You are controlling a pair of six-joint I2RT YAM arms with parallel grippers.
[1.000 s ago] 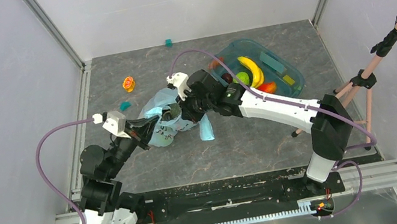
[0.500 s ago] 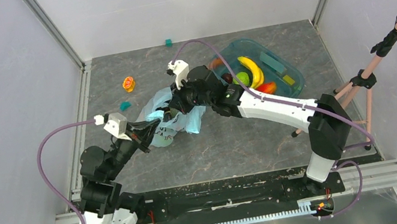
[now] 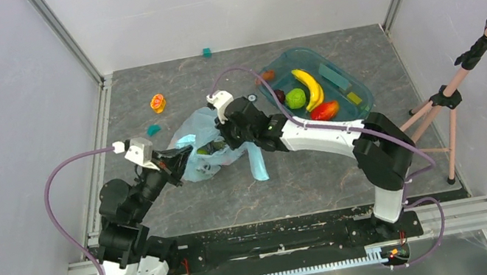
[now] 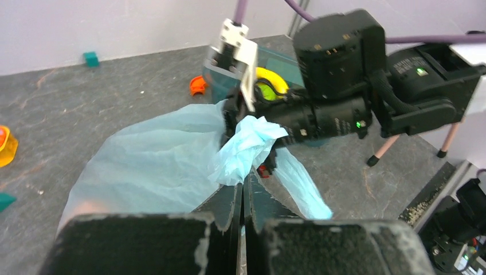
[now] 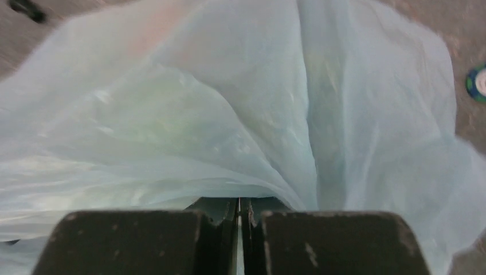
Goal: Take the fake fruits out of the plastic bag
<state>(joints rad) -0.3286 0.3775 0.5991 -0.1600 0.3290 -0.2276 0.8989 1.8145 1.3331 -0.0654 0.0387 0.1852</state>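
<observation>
The light-blue plastic bag (image 3: 198,143) lies crumpled on the table's left middle. It shows in the left wrist view (image 4: 155,166) and fills the right wrist view (image 5: 240,103). My left gripper (image 3: 183,158) is shut on the bag's near-left edge (image 4: 242,186). My right gripper (image 3: 223,139) is shut on a bunched fold at the bag's right side (image 5: 239,201). A dark green fruit (image 3: 212,148) shows at the bag's mouth, and a greenish shape (image 5: 155,109) shows through the film. A green apple (image 3: 295,98) and a dark fruit (image 3: 279,95) lie in the teal tray (image 3: 360,92).
The tray also holds a yellow banana (image 3: 308,85) and a red-orange mango (image 3: 325,109). An orange fruit (image 3: 263,76) sits by the tray's left rim. An orange toy (image 3: 158,103) and small teal pieces (image 3: 153,129) lie at the left. A pink tripod (image 3: 444,104) stands at the right.
My right gripper has come down and to the left with the bag fold in it, and a bag handle now trails toward the front. My left gripper has stayed shut on the bag.
</observation>
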